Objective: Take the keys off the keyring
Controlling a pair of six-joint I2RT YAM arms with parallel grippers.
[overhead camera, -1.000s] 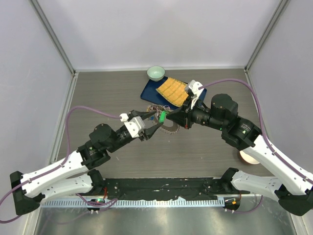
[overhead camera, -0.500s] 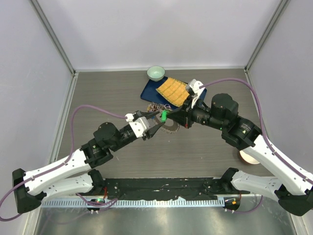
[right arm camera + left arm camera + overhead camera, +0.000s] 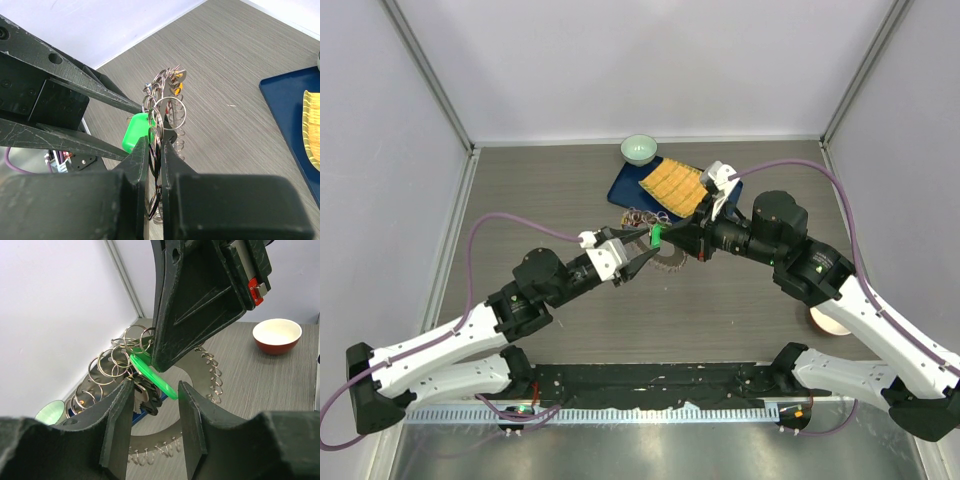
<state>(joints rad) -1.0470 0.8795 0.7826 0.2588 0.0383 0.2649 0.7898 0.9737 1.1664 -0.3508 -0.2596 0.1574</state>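
My right gripper is shut on a bunch of small split rings and keys and holds it above the table. A green plastic key head hangs from the bunch, and dark keys hang beside it. My left gripper is open, its two fingers on either side of the green head, not touching it. The large keyring, a grey ring fringed with small loops, is held up off the table by my right gripper and also shows in the left wrist view.
A blue tray with a yellow waffle-like pad lies just behind the grippers. A pale green bowl stands at the back. A red bowl with a cream inside stands on the right, partly under my right arm.
My left gripper has closed a little, and its open fingers still flank the green key head. My right gripper has kept its hold and barely moved.
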